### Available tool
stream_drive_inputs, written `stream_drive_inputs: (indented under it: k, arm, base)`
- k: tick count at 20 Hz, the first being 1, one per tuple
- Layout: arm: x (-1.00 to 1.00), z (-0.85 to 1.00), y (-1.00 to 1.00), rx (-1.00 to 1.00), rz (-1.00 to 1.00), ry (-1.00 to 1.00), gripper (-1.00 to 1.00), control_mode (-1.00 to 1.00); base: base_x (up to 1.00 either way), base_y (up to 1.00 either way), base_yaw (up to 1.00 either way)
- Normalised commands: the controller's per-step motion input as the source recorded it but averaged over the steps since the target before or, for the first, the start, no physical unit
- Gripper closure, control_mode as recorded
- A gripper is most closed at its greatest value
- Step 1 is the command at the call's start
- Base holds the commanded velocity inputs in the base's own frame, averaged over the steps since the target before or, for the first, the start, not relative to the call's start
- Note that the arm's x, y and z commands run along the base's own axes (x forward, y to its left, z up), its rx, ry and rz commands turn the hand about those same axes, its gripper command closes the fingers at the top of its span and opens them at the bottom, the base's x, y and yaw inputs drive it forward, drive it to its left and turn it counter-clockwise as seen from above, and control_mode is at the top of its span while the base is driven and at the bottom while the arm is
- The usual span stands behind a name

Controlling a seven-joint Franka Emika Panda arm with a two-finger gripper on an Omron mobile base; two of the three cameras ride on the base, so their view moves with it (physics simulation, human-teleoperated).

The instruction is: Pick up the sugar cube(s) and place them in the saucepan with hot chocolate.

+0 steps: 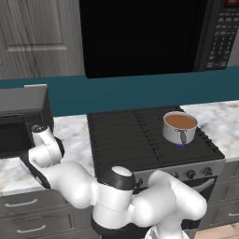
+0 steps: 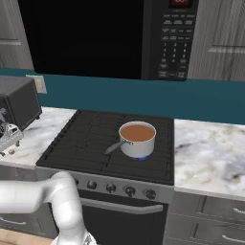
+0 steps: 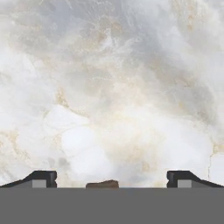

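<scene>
The sugar cube (image 3: 102,184) is a tiny tan-brown block on the marble counter (image 3: 113,100), low between my two finger tips. My gripper (image 3: 111,178) is open, its jaws wide apart on either side of the cube and not touching it. In the right base view the gripper (image 2: 5,146) hangs just over the counter at the far left edge, with the cube (image 2: 12,150) beside it. The saucepan (image 1: 179,126) of brown hot chocolate stands on the stove's front right burner, well to the right of the hand. From the right base its (image 2: 138,138) handle points left.
A dark toaster oven (image 1: 22,122) stands on the counter right behind the hand, also at the left of the right base view (image 2: 17,102). The black stove (image 2: 95,143) lies between hand and pan, knobs (image 2: 110,187) along its front. A microwave (image 2: 95,38) hangs overhead.
</scene>
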Motion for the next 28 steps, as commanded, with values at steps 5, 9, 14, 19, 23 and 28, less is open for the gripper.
stream_drive_inputs:
  k: [5,9,14,19,23,28]
  arm:
    - [0.03,-0.14,0.08,-0.01,0.00,0.08,-1.00,-1.00]
    - [-0.02,-0.17,-0.03,0.00,0.00,0.13,-1.00,-1.00]
    - [-0.18,-0.13,-0.23,0.00,0.00,0.03,-1.00,-1.00]
    - [-0.36,-0.09,-0.22,0.00,0.00,0.00,-1.00,-1.00]
    - [-0.33,-0.06,-0.04,0.00,0.00,0.00,-1.00,-1.00]
    - [-0.06,-0.01,-0.03,0.00,0.00,0.00,-1.00,-1.00]
  base:
    - [0.00,0.00,0.00]
    - [0.00,0.00,0.00]
    - [0.00,0.00,0.00]
    - [0.00,0.00,0.00]
    - [0.00,0.00,0.00]
    - [0.00,0.00,0.00]
